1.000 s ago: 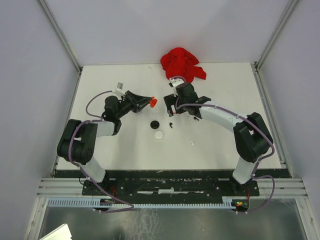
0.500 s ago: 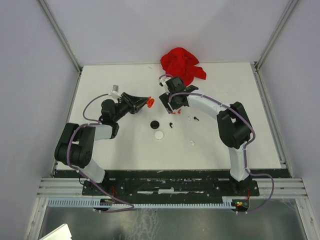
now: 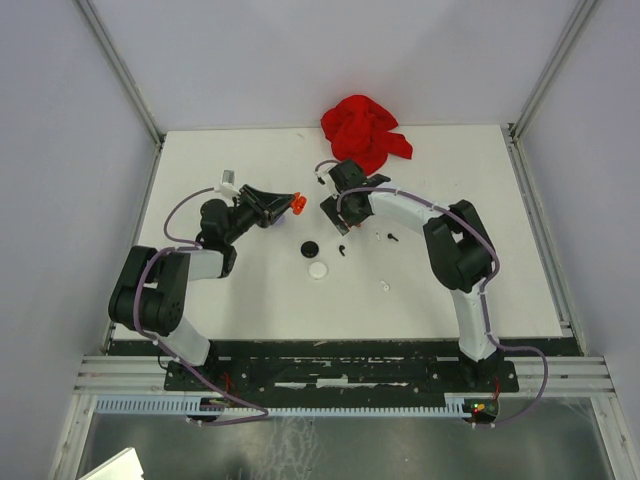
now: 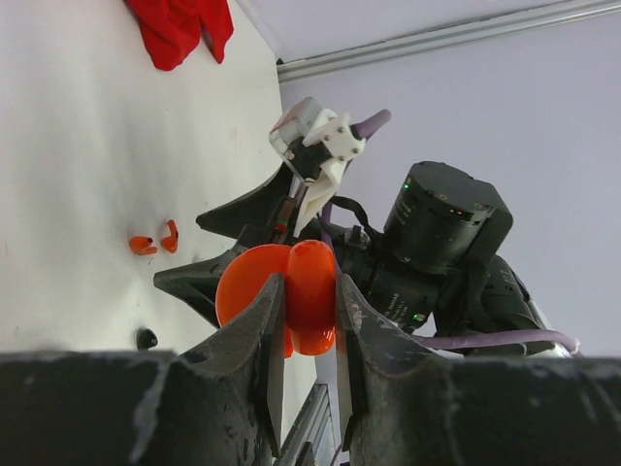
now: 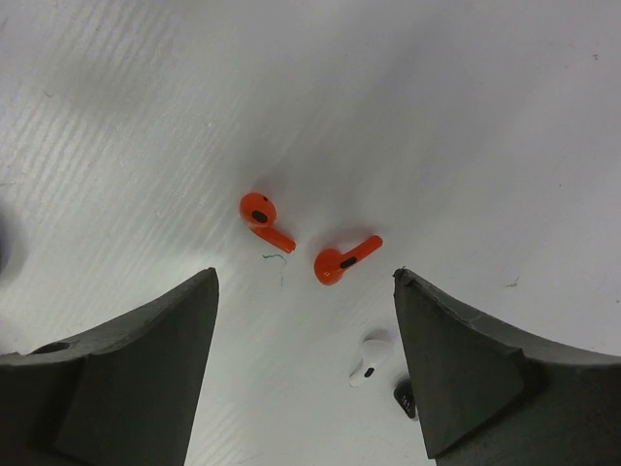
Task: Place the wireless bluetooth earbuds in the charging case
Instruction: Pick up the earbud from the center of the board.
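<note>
- Since the right arm's elbow is tucked in much tighter than a second ago, the right pincer (image 5: 305,277) now hangs right over the two red earbuds (image 5: 260,218). Both of them lie on the table (image 5: 466,116) in the gap between its fingers.
- Its jaws are wide apart, with nothing in them. One bud sits nearer the left finger and the other nearer the right, with the stems pointing different ways.
- A white earbud (image 5: 367,359) lies just inside the right finger, closer to the pincer's base. There's a dark bit next to it, but I can't tell what it is.
- The left pincer (image 4: 310,284) is clamped on the red charging case (image 4: 247,291), held up off the table. The case looks open, and it's pulled back a touch from where it was a second ago, facing the other pincer.
- My read: the reach is over and the pick is next. No bud is grabbed yet and none is in the case.
- The buds are tiny and close together, so coming down on just one without nudging the other looks fiddly.
</note>
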